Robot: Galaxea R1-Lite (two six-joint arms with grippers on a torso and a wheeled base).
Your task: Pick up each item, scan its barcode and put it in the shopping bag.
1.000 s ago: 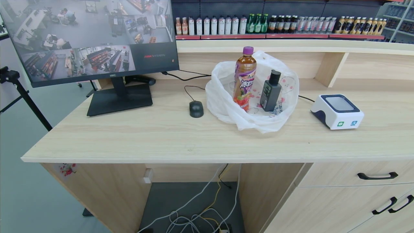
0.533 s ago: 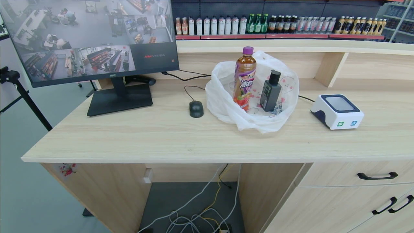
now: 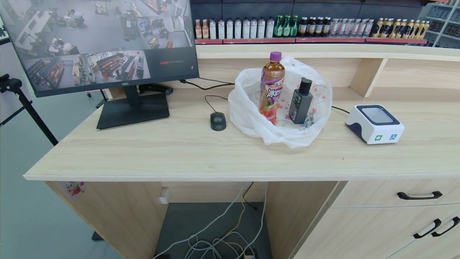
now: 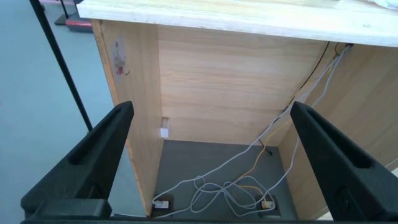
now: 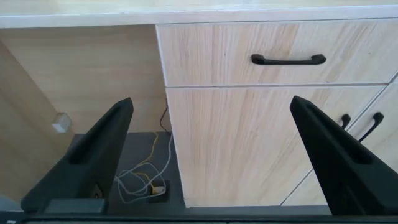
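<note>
In front of counter (image 3: 215,154): left claw (image 4: 211,109), right claw (image 5: 211,102)

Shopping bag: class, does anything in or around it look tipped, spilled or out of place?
Nothing stands out. The drink bottle and the dark bottle stand upright inside the shopping bag; no spill shows on the counter.

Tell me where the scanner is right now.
In the head view, the scanner sits toward the right of the counter, just right of the shopping bag.
</note>
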